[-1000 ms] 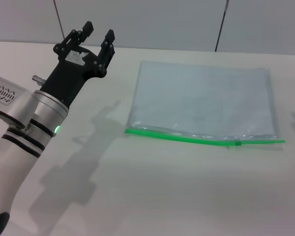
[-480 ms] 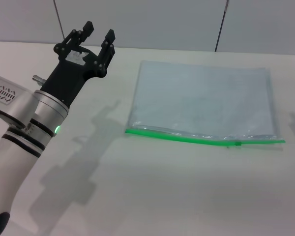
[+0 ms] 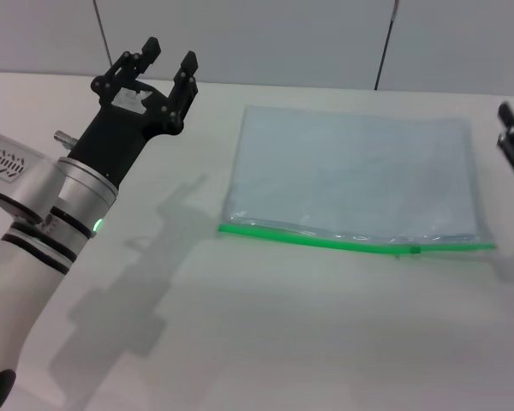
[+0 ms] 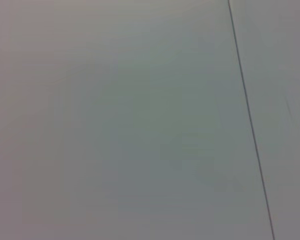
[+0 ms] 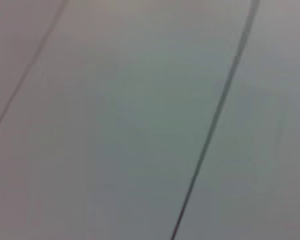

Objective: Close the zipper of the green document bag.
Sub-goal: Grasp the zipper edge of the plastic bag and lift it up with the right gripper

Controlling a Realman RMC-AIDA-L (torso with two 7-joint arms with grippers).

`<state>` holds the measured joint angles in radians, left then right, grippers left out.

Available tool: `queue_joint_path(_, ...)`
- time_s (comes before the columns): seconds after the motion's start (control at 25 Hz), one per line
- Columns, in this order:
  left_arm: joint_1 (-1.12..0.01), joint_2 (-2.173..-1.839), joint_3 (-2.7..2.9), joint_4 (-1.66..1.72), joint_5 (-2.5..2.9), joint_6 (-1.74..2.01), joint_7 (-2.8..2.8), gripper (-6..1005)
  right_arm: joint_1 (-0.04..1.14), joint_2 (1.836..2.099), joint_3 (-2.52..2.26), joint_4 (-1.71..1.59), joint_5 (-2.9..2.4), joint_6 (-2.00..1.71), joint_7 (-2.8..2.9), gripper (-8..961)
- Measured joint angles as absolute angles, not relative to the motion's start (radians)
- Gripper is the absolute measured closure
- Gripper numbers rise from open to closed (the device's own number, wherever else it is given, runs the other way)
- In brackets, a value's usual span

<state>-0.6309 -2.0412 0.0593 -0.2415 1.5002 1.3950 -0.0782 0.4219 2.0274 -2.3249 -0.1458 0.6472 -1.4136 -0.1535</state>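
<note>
The green document bag (image 3: pixel 355 175) lies flat on the white table, right of centre, a pale translucent pouch. Its zipper (image 3: pixel 325 241) is the bright green strip along the near long edge, and the small dark slider (image 3: pixel 415 250) sits close to the strip's right end. My left gripper (image 3: pixel 170 51) is raised at the far left, well apart from the bag, open and holding nothing. Part of my right gripper (image 3: pixel 512 137) shows at the right edge, beside the bag's far right corner. Both wrist views show only grey wall.
The white table (image 3: pixel 265 325) stretches in front of the bag and to its left. Grey wall panels (image 3: pixel 283 34) with dark seams stand behind the table's far edge.
The right gripper has come into the head view at the right edge. The left arm and the bag have not moved.
</note>
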Motion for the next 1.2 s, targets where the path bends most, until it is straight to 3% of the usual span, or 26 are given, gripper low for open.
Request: queue_joint_path(1.2, -0.626, -2.039, 0.052, -0.238, 1.500, 1.391, -0.078, 490, 0.275, 2.045, -2.476, -0.123, 0.649, -1.246, -0.746, 279)
